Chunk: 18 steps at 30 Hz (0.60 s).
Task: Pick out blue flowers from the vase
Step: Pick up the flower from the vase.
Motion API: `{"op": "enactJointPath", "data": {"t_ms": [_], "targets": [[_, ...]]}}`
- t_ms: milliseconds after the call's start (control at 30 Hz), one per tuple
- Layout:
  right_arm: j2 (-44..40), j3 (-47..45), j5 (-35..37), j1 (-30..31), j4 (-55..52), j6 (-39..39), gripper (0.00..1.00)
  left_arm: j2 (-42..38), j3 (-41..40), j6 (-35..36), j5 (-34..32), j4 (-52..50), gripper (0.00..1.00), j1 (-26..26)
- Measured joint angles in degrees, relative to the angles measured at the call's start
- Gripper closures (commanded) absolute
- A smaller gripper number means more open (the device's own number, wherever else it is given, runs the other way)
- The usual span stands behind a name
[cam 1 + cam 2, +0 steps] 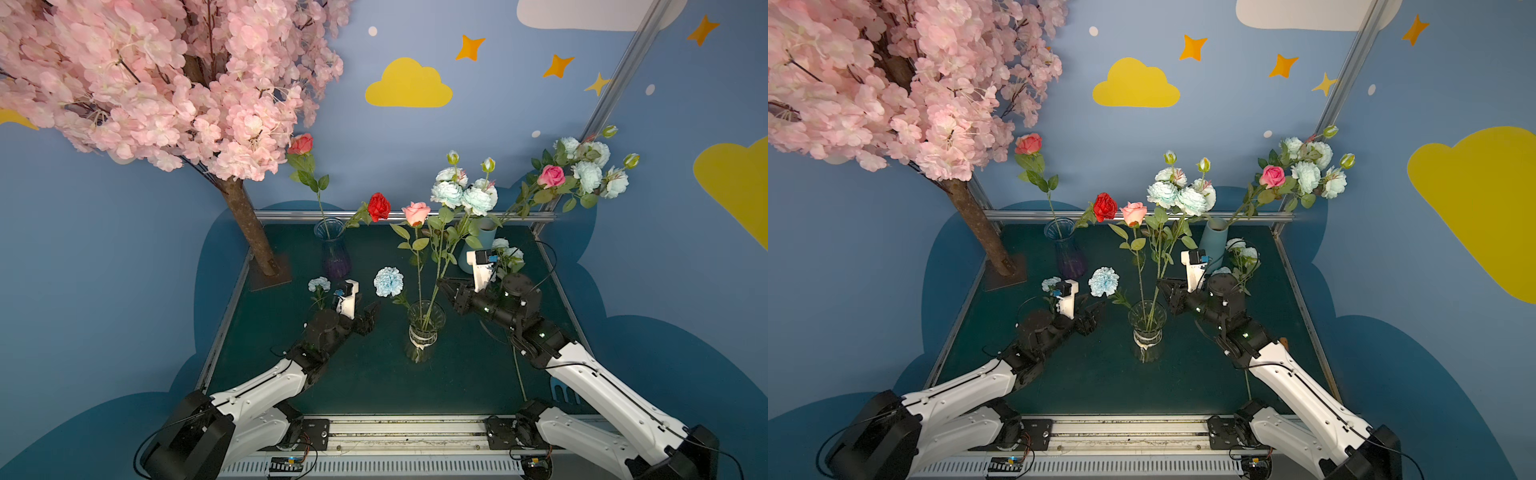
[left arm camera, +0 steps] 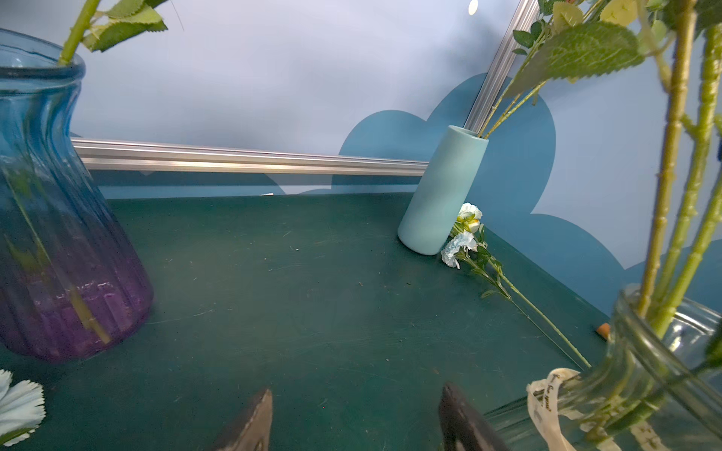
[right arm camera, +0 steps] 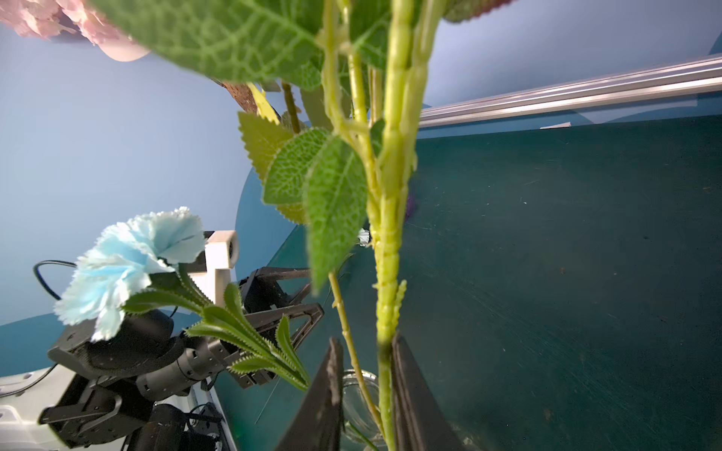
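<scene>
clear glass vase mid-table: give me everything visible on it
The clear glass vase stands upright near the middle of the green table. It looks like ribbed clear glass with a wide mouth, and a pale ribbon is tied round its neck. It holds a pink rose stem, a single blue flower leaning out low, and the tall blue flower cluster. The right gripper straddles stems just above its rim.

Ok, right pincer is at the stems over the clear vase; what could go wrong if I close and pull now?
1. The right pincer brackets the thick stem of the blue cluster and a thinner thorny stem, possibly the pink rose's; both may come out.
2. The stems lean in the glass vase; a sideways pull could tip it.
</scene>
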Motion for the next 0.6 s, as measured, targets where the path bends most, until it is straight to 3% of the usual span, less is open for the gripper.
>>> {"op": "enactJointPath", "data": {"t_ms": [300,533,600], "targets": [[1.70,0.00,-0.02,-0.07,1.05,0.70,0.79,0.04,0.00,-0.02,0.00,0.00,0.32,0.44],[1.38,-0.50,0.00,-0.07,1.27,0.72,1.00,0.04,0.00,-0.02,0.00,0.00,0.32,0.52],[0.96,-0.52,-0.09,-0.13,1.09,0.79,1.00,0.04,0.00,-0.02,0.00,0.00,0.32,0.55]]}}
